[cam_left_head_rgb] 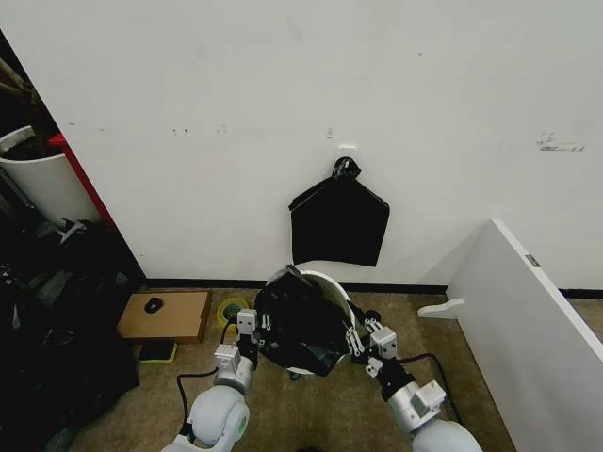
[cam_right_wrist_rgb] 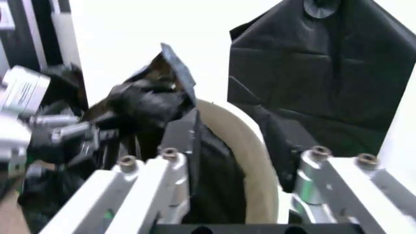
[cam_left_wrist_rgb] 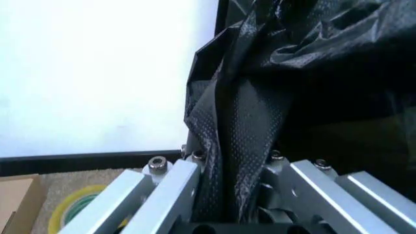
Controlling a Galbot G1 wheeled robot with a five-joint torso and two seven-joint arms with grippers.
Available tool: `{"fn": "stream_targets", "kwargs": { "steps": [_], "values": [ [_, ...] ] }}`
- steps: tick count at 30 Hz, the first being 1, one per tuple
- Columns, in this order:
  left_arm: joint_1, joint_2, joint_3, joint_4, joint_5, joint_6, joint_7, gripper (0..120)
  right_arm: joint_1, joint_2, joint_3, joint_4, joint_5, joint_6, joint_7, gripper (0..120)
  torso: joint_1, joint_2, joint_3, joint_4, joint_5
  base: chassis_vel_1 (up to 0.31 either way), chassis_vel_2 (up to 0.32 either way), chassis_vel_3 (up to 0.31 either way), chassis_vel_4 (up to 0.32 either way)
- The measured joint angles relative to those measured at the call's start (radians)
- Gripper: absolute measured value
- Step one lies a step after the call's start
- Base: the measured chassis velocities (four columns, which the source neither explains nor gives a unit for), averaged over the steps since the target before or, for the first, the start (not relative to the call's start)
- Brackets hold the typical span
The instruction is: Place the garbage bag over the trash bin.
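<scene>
I see the bin [cam_left_head_rgb: 325,325] on the floor by the wall, under a black bundle [cam_left_head_rgb: 337,224] hanging there, with the bag [cam_left_head_rgb: 297,325] bunched across its mouth. My left gripper [cam_left_head_rgb: 251,328] pinches a fold of bag at the bin's left rim. My right gripper [cam_left_head_rgb: 367,341] stands part open astride the right rim, one finger [cam_right_wrist_rgb: 185,146] pressing the bag inside.

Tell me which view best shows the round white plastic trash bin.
The head view: the round white plastic trash bin sits whole between both grippers, mostly draped by the glossy black garbage bag. The right wrist view shows a rim arc; the left wrist view shows bag plastic.
</scene>
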Motion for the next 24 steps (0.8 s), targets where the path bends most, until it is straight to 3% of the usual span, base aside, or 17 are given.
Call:
{"fn": "stream_targets", "kwargs": {
  "steps": [4,6,9,13,16,18,24],
  "values": [
    [0.014,-0.006,0.004,0.029,-0.027,0.011,-0.002,0,-0.014,0.002,0.002,-0.003,-0.030,-0.014,0.023,52,0.000,0.000,0.000,0.0004,0.0001,0.000,0.000,0.000,0.000],
    [0.018,-0.011,0.005,0.037,-0.038,0.012,-0.002,0,-0.015,0.006,0.001,-0.003,-0.030,-0.016,0.029,54,0.000,0.000,0.000,0.0003,0.0001,0.000,0.000,0.000,0.000],
    [0.038,-0.043,0.008,0.061,-0.145,0.034,0.002,0,-0.016,0.015,-0.003,-0.003,-0.030,-0.023,0.046,71,0.000,0.000,0.000,0.0003,0.0002,0.000,0.000,0.000,0.000],
    [0.049,-0.056,0.010,0.050,-0.221,0.061,0.002,0,-0.013,0.015,-0.003,0.004,-0.029,-0.024,0.048,81,0.000,0.000,0.000,0.0002,0.0000,0.000,0.000,0.000,0.000],
    [0.057,-0.061,0.009,-0.002,-0.325,0.128,-0.009,0,-0.008,0.011,0.000,0.013,-0.027,-0.028,0.048,94,0.000,0.000,0.000,0.0002,0.0002,0.000,0.000,0.000,0.000],
    [0.058,-0.060,0.009,-0.009,-0.338,0.144,-0.017,0,-0.008,0.010,0.000,0.013,-0.026,-0.029,0.048,96,0.000,0.000,0.000,0.0002,0.0002,0.000,0.000,0.000,0.000],
    [0.037,-0.047,0.015,-0.023,-0.426,0.344,-0.168,0,-0.007,0.010,-0.002,0.000,-0.025,-0.033,0.049,100,0.000,0.000,0.000,0.0004,0.0002,0.000,0.000,0.000,0.000]
  ]
}}
